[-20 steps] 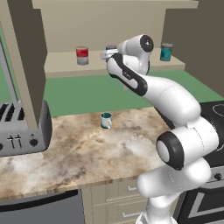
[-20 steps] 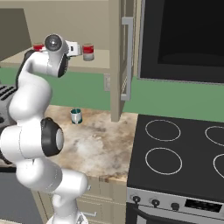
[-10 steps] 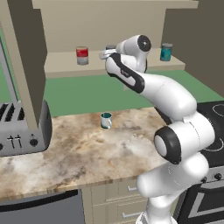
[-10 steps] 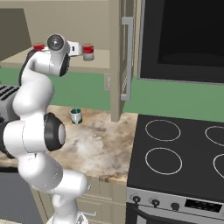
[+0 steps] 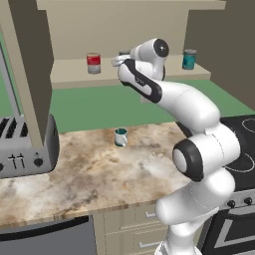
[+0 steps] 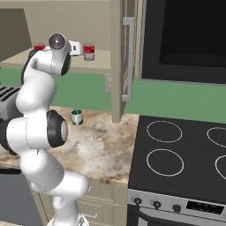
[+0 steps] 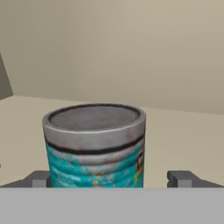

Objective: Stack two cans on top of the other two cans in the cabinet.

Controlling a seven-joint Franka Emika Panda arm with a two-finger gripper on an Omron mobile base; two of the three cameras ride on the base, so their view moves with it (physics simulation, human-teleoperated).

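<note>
Two small dark fingertips are standing spread wide on either side of a teal can, with clear space showing between the right tip and the can's wall, so the gripper is gripping nothing. That can is sitting upright on the tan shelf board, a squat cylinder with a dull grey metal lid, a raised rim and a mottled teal label under a dark band. Behind it the cabinet back is showing as a plain, smooth tan wall.

From the left base view, the white arm is reaching up into the cabinet, its hand hovering at shelf level. A red-and-white can is standing to the left of the hand, and a second teal can is standing well apart at the right end of the shelf. From the right base view, another red-and-white can is sitting just beyond the hand.

Below, a teal-and-white mug is resting on the speckled stone counter, near a boxy grey toaster. A black stovetop with ringed burners is lying to the right.
</note>
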